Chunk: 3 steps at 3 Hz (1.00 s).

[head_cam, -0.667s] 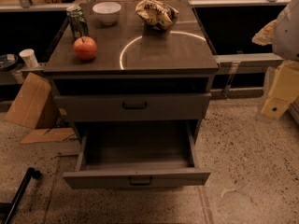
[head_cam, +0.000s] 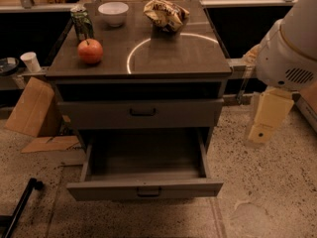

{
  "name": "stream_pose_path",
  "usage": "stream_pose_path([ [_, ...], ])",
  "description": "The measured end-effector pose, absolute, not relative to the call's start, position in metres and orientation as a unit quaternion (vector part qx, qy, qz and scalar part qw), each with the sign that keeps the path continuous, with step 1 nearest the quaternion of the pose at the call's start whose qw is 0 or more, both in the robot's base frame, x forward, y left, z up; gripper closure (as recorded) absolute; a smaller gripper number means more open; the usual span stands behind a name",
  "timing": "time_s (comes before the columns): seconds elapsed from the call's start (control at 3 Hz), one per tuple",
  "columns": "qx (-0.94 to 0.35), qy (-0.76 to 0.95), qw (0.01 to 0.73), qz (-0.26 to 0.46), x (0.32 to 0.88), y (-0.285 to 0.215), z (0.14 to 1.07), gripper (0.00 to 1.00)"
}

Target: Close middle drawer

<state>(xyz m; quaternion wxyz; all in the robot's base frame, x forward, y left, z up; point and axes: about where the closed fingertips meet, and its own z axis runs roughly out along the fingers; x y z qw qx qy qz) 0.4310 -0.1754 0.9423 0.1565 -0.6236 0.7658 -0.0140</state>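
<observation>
Mid drawer (head_cam: pixel 109 190) pulled far out, low on cabinet (head_cam: pixel 190 58). Gripper (head_cam: pixel 262 125) hangs right of cabinet, well apart from drawer; open or closed: can't tell. To do well: get gripper in front of drawer face nr handle (head_cam: pixel 148 191), push straight in, centred, till flush.

One view: high, fronting the cabinet (head_cam: pixel 188 58), pitched down, mid-range; gripper (head_cam: pixel 261 128) hangs at 3 o'clock, nearer the lens.

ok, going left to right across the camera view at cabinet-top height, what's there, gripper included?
Small white paper cup → green drink can → white ceramic bowl → crumpled yellow-brown snack bag → cream two-finger gripper, hanging right of the grey-brown cabinet. Red apple skipped: overlaps the can.
</observation>
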Motion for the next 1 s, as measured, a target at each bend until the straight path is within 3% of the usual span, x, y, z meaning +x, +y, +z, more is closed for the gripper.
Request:
stream_pose_path([
  [1.0,-0.647,0.753,0.111,-0.044,0.427,-0.181,0.885,0.00],
])
